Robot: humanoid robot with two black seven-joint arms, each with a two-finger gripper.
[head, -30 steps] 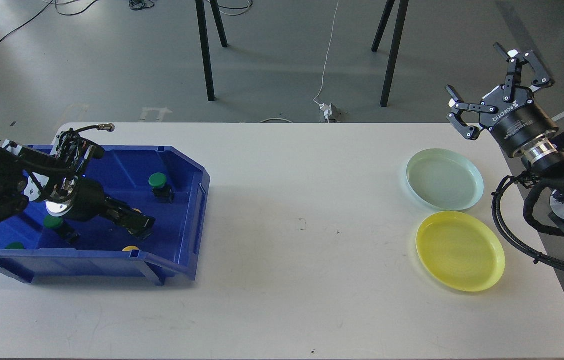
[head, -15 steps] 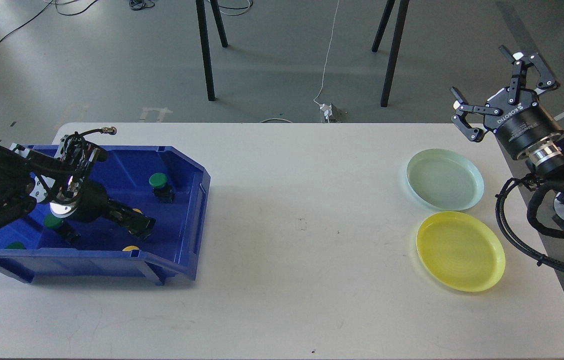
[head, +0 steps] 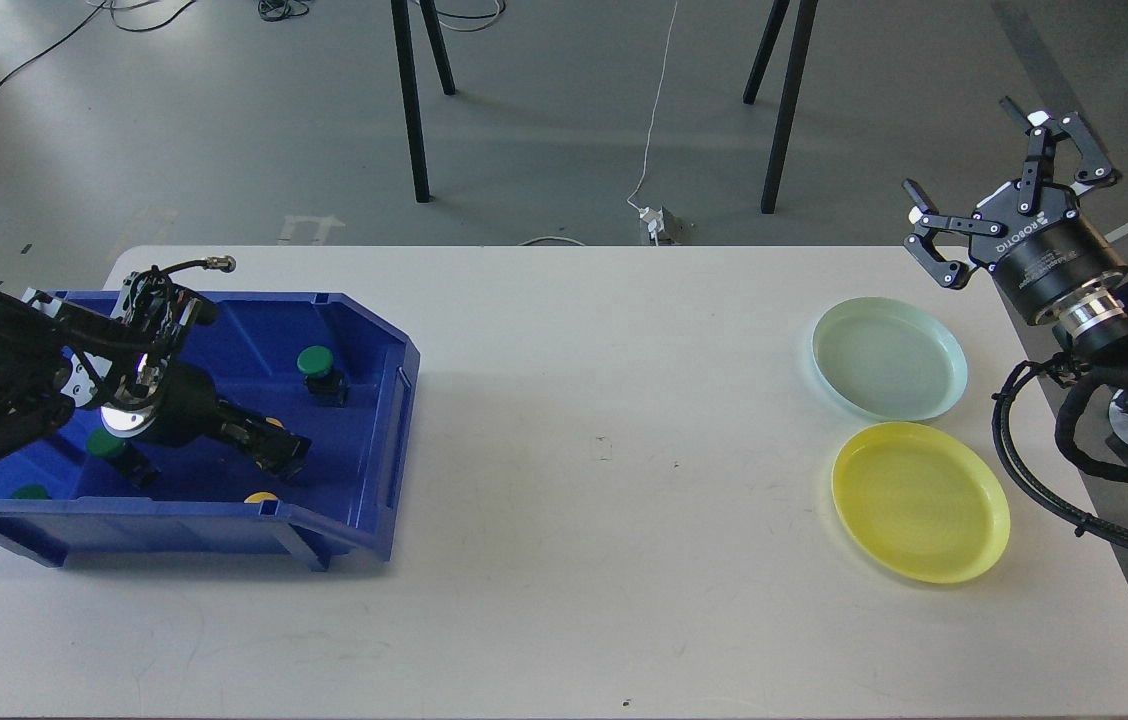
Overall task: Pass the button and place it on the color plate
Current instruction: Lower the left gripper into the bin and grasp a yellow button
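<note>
My left gripper reaches down into the blue bin, low near its front wall. Its fingers are dark and seen end-on, so I cannot tell them apart. A bit of yellow shows beside them. A yellow button lies by the front wall just below the gripper. A green button on a black base stands behind it. Two more green buttons sit at the bin's left. My right gripper is open and empty, held high beyond the table's far right corner, above the pale green plate. The yellow plate lies in front of that.
The blue bin stands at the table's left edge and the two plates at its right. The white table lies between them. Black stand legs and cables are on the floor behind the table.
My right gripper has drifted a little to the right and down, still open. My left gripper has stayed low in the bin while its wrist shifted slightly.
</note>
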